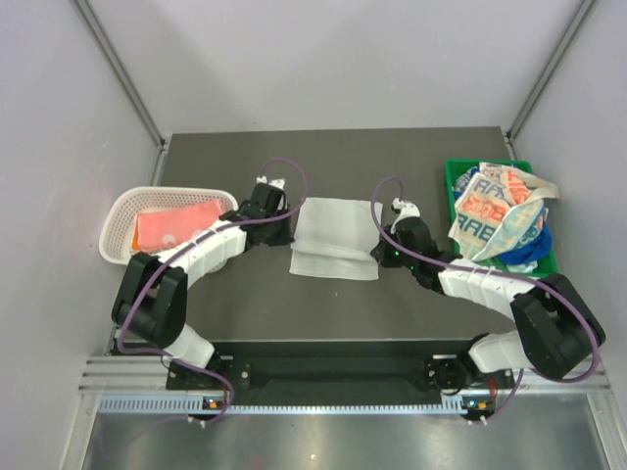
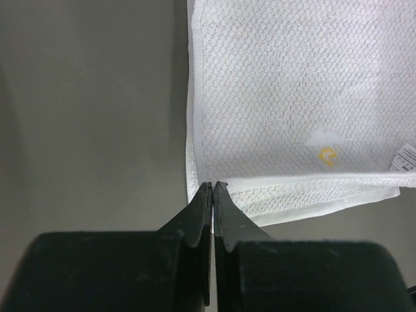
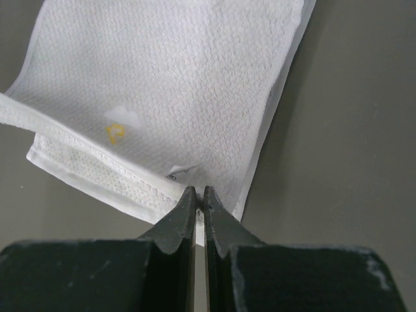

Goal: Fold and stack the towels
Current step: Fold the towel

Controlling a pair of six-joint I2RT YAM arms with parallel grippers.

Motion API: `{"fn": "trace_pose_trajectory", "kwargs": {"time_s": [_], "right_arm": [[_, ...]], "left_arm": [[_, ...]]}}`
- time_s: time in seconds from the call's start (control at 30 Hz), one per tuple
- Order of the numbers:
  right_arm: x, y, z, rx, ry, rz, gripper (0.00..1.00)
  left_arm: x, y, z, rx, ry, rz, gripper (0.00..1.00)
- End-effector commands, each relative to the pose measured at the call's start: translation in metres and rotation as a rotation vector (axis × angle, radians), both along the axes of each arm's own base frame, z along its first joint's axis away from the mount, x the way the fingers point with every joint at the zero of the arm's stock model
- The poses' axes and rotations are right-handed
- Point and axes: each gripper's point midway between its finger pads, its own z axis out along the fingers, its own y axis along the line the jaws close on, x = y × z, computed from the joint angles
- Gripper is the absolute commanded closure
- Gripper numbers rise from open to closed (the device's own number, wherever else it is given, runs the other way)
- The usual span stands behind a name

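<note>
Mia: Both pincers are squeezing shut. From above, the left pincer and the right pincer are each sitting at one side of the white towel, which is lying in the middle of the dark table.

Sam: Why are they holding both sides?

Mia: I am guessing they are folding it. Cloth is floppy, so two grips are helping the edges line up. The orange towel is resting in the white basket on the left. The lettered towel is bunching up over the blue towel in the green bin on the right.

Sam: What is the left wrist camera showing?

Mia: Its black fingertips are pressing together right at a corner of the top layer. They seem to be pinching it. The towel is looking bumpy, like tiny dots, with a flat hem. A lower layer is peeking out under it.

Sam: And the right wrist one?

Mia: A thin strip of white is showing between its fingertips, so it is gripping the towel near a corner, by a little tag. A small yellow mark is showing on the cloth.
</note>
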Motion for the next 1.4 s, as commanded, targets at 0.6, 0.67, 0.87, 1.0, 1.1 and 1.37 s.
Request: {"fn": "trace_pose_trajectory", "kwargs": {"time_s": [0.6,0.67,0.87,1.0,1.1,1.37], "right_arm": [[-0.008,0.001,-0.014,0.002,0.002,-0.007,1.0],[-0.008,0.001,-0.015,0.005,0.002,-0.005,1.0],[-0.011,0.002,-0.016,0.009,0.004,0.001,0.92],[-0.014,0.003,-0.011,0.018,-0.004,0.009,0.79],[-0.015,0.002,-0.005,0.026,-0.015,0.015,0.73],[-0.019,-0.002,0.012,0.035,-0.045,0.006,0.68]], "left_arm": [[-0.02,0.002,-0.022,0.03,0.046,-0.024,1.0],[-0.02,0.002,-0.025,0.03,0.053,-0.023,1.0],[-0.026,-0.002,-0.029,0.022,0.069,-0.035,0.86],[-0.027,-0.004,-0.024,0.014,0.062,-0.041,0.77],[-0.027,-0.003,-0.02,0.017,0.053,-0.038,0.76],[-0.024,-0.002,0.005,0.009,0.016,-0.031,0.76]]}}
